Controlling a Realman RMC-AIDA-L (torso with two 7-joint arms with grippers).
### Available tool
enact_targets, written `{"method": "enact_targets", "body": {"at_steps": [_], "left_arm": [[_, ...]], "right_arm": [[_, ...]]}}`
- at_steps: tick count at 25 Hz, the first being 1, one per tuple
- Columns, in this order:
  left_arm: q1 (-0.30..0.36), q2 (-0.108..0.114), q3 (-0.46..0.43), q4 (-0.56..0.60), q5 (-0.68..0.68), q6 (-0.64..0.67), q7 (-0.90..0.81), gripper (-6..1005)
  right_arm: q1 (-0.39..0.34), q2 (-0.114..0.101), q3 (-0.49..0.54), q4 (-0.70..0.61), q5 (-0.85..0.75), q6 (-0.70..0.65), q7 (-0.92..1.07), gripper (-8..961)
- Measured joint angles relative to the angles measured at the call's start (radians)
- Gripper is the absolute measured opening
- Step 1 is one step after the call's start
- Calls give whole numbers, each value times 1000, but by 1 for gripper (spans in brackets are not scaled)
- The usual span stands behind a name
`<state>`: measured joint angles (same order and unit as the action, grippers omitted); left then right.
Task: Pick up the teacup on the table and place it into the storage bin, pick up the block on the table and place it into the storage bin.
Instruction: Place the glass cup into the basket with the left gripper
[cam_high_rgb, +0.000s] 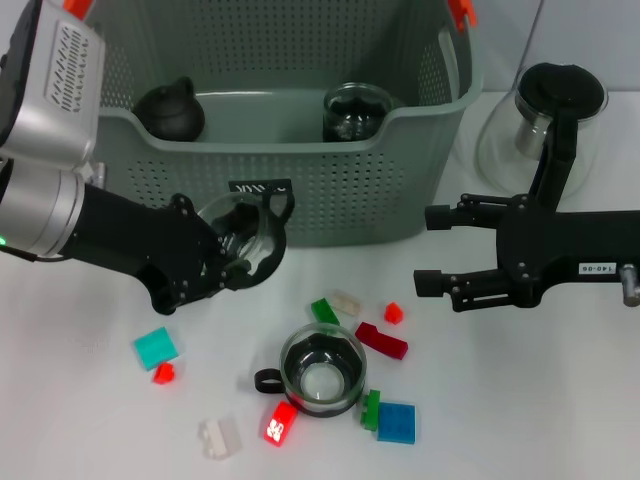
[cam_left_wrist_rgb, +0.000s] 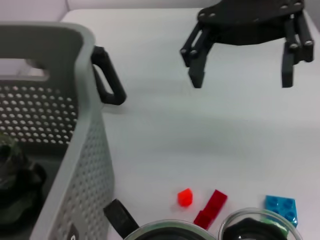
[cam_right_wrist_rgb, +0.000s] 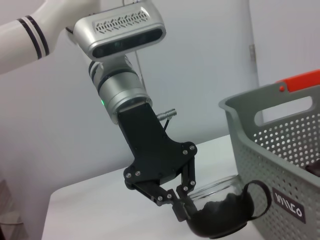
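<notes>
Teacup 1 (cam_high_rgb: 245, 235), a clear glass cup with a dark handle, is held by the left gripper (cam_high_rgb: 228, 258), whose jaws are clamped on its rim; it hangs above the white table (cam_high_rgb: 520, 400), just in front of the front wall of the storage bin (cam_high_rgb: 330, 190) and near the dark label (cam_high_rgb: 258, 187). The right wrist view shows the same grip from the side: the cup (cam_right_wrist_rgb: 220, 210) hangs off the table, its handle loop close to the bin wall (cam_right_wrist_rgb: 280, 165). A 2nd glass teacup (cam_high_rgb: 320, 370) stands upright on the table below, with its dark handle pointing to the robot's left. Blocks lie scattered around it: a teal block (cam_high_rgb: 157, 347), a small red block (cam_high_rgb: 163, 373), a white block (cam_high_rgb: 218, 437), a bright red block (cam_high_rgb: 281, 424), a green block (cam_high_rgb: 324, 311), a dark red block (cam_high_rgb: 382, 340), a blue block (cam_high_rgb: 397, 422). Inside the bin sit a dark teapot (cam_high_rgb: 170, 110) and a glass cup (cam_high_rgb: 357, 112). The right gripper (cam_high_rgb: 435, 250) hovers over the table to the right of the blocks, its jaws apart and holding nothing. A glass kettle (cam_high_rgb: 545, 120) stands beside the bin on the right.
</notes>
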<state>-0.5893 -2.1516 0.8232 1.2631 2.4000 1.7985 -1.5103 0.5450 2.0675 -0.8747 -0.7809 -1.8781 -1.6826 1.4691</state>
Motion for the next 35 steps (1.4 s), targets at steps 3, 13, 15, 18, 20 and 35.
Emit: {"method": "enact_targets", "body": {"at_steps": [3, 13, 15, 18, 20, 35], "left_arm": [[2, 0, -11, 11, -23, 13, -10, 53], [-72, 13, -90, 32, -354, 192, -189, 54], [-92, 15, -108, 46, -400, 120, -222, 54], [-115, 26, -90, 64, -387, -34, -263, 55], [-134, 43, -48, 40, -327, -204, -311, 56], [-410, 77, 160, -419, 286, -775, -745, 59]], "right_arm": [[-3, -6, 2, 0, 0, -1, 0, 924], [-39, -41, 17, 10, -1, -15, 20, 924], [-49, -46, 24, 13, -1, -17, 21, 924], [-62, -48, 38, 14, -1, -25, 21, 924], [-67, -49, 43, 14, -1, -29, 21, 924], [-73, -50, 46, 17, -5, -23, 27, 925]]}}
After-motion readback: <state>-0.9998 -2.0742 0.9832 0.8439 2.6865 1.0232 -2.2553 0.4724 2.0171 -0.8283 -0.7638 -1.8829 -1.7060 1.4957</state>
